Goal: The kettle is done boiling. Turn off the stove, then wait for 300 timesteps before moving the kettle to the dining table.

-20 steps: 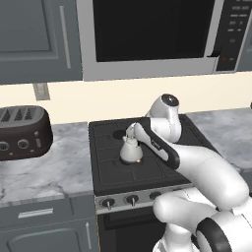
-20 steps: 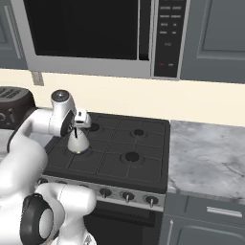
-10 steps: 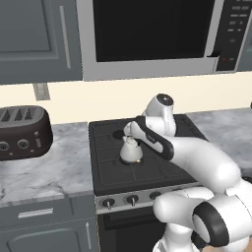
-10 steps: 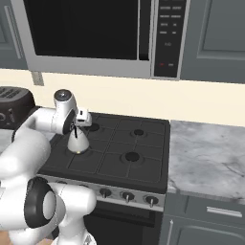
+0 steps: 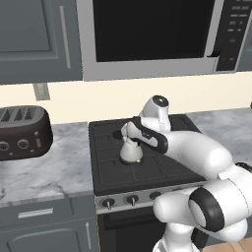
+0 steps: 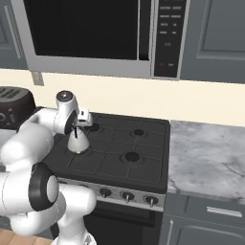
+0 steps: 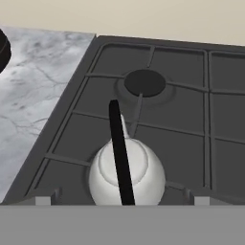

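One small white pear-shaped kettle with a thin black arched handle (image 5: 131, 151) sits on the black gas cooktop with dark grates (image 5: 147, 165), on the front-left burner, and from the left base camera it's at roughly 9 o'clock of the cooktop's middle. The white arm's two-finger gripper (image 7: 122, 201) hangs right above the kettle (image 7: 127, 174), and in the hand camera the two finger tips (image 7: 43, 200) poke up at about 7 and 5 o'clock with the kettle's round body sitting between them, so the claw is spread wide and not clamped on anything; the tips look clear of the kettle's sides, nothing touching as far as I can see. The black handle runs as a dark stripe from the bottom edge up toward 12 o'clock over the white body, and a bare round burner cap (image 7: 144, 82) sits beyond it at 12 o'clock. In the right base camera the kettle (image 6: 77, 142) is at 9 o'clock on the cooktop (image 6: 129, 148), tucked just under the wrist. A row of round knobs on the steel front strip (image 6: 127, 195) runs along the stove's 6 o'clock edge. Above it all is a steel microwave with a black window (image 5: 152, 34), and off at 9 o'clock on the grey-veined marble counter (image 5: 54, 167) there's a dark toaster (image 5: 22, 133), well apart from the kettle.
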